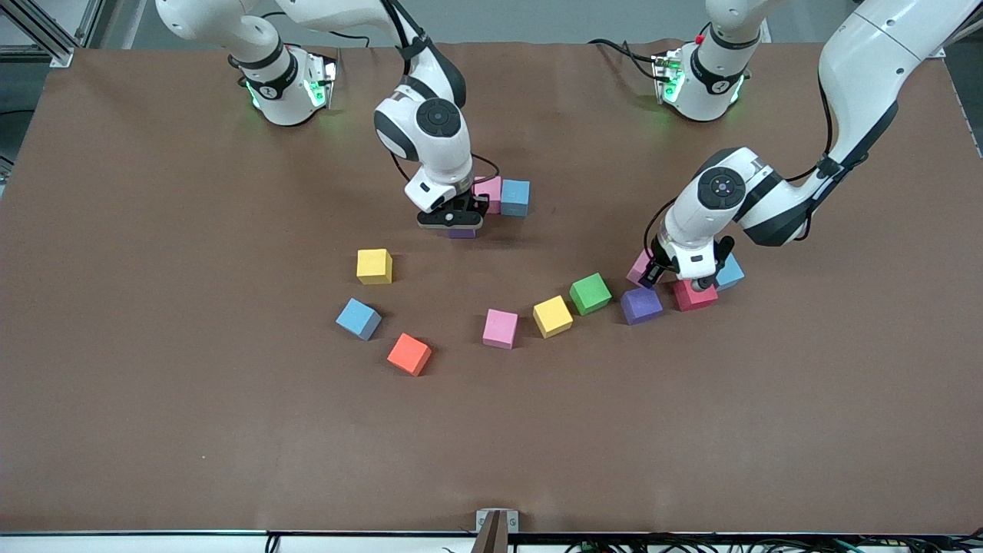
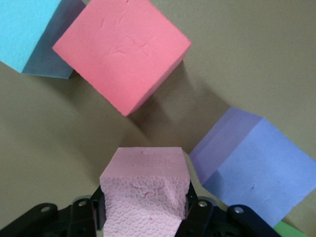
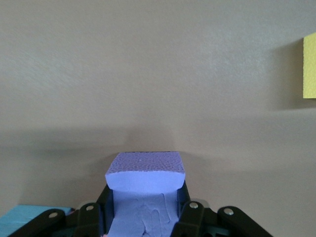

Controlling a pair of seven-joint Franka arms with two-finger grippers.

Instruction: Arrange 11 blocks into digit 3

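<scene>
Claws clamp blocks: left claw (image 2: 143, 217) pink block (image 2: 145, 190), right claw (image 3: 145, 212) purple block (image 3: 145, 177).

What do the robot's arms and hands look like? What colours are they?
Both arms are glossy white with rounded shells and dark grey joint bands. A round grey cap marks each wrist. Thin black cables run along them, and green lights glow at the bases. The right hand and the left hand are black, each with two short fingers.
</scene>
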